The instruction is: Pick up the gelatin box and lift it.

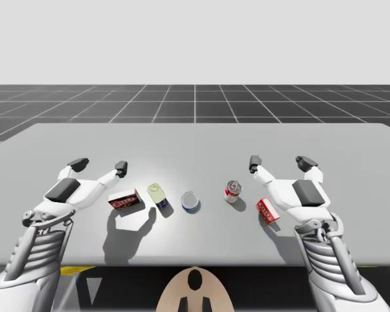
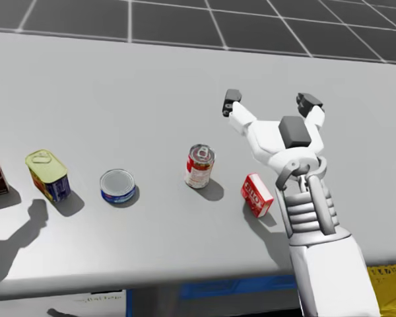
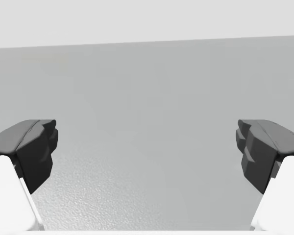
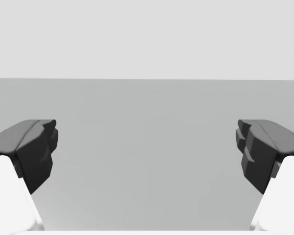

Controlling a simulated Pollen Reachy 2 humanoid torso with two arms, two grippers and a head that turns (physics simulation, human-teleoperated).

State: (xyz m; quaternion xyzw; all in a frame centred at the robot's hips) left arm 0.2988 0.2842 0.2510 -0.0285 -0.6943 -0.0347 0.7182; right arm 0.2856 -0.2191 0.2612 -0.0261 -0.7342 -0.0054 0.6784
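From the high view, the gelatin box [image 1: 268,210], small and red, lies on the desk [image 1: 195,143] just beside my right wrist. My right pincer [image 1: 279,162] is wide and hangs past the box, further out over the desk. My left pincer [image 1: 99,166] is wide too, beside a dark red box [image 1: 125,199]. I judge the right arm should draw back, centre over the box and close across its narrow sides.

In the head view, the gelatin box [image 2: 257,195] sits tilted near the desk's near edge, apart from the red can [image 2: 199,166]. A steep approach from above would keep clear of that can. The red can, the flat blue can [image 2: 117,185] and the yellow-topped can [image 2: 47,174] have their lids on, so their contents are hidden.

In the left wrist view, bare desk lies ahead of the wide fingers [image 3: 34,149].

In the right wrist view, the fingers [image 4: 262,149] are likewise spread wide over bare desk.
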